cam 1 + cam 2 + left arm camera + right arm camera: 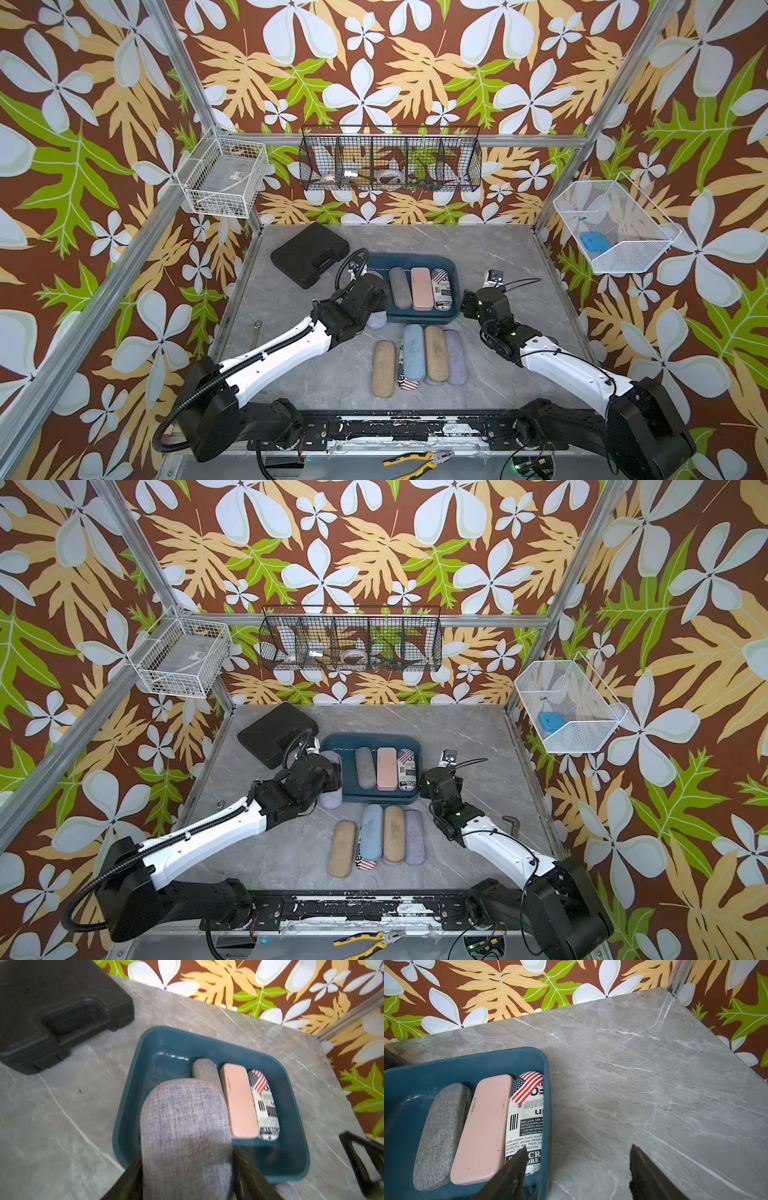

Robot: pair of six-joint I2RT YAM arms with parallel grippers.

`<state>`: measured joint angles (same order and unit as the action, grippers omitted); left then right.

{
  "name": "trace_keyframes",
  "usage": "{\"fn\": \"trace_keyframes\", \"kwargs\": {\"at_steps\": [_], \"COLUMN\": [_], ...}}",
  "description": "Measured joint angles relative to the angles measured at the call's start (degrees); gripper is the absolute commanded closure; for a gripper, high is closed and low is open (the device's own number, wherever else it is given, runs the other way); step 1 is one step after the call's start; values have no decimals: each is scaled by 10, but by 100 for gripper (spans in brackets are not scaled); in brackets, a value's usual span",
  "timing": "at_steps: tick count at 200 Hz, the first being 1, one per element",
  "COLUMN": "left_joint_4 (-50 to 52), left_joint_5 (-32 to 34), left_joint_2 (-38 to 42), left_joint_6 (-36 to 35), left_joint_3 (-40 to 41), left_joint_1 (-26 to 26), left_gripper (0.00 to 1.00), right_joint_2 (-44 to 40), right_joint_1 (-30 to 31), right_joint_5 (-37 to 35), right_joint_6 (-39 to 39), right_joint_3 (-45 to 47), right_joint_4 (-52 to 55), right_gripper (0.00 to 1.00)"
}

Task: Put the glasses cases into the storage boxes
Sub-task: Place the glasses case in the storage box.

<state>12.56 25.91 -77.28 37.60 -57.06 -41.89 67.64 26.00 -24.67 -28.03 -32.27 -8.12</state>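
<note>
The dark teal storage box stands mid-table and holds three glasses cases side by side: grey, pink and newspaper-and-flag print. My left gripper is shut on a lavender fabric case, held lengthwise over the box's left side; its near end sticks out past the front rim. My right gripper is open and empty above the box's right rim. In front of the box lie a tan case, a light blue one, another tan one, a lavender one, and a print case partly hidden.
A black tool case lies at the back left, close to the box. Wire baskets hang on the walls: white, black and white. A small wrench lies near the left edge, and pliers in front of the arm bases.
</note>
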Motion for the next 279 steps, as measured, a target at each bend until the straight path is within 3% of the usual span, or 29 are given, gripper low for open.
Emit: {"fn": "trace_keyframes", "kwargs": {"at_steps": [31, 131, 279], "left_joint_4": [-24, -67, -84], "left_joint_5": [-14, -72, -85], "left_joint_2": [-79, -285, -379], "left_joint_6": [-32, -61, -61], "left_joint_3": [-49, -155, -183], "left_joint_1": [37, 82, 88], "left_gripper": [43, 43, 41], "right_joint_2": [-5, -11, -7], "right_joint_1": [0, 0, -1], "right_joint_5": [-4, -21, -26], "right_joint_6": [0, 7, 13], "right_joint_3": [0, 8, 14], "right_joint_4": [0, 4, 3], "right_gripper": [24, 24, 24]}}
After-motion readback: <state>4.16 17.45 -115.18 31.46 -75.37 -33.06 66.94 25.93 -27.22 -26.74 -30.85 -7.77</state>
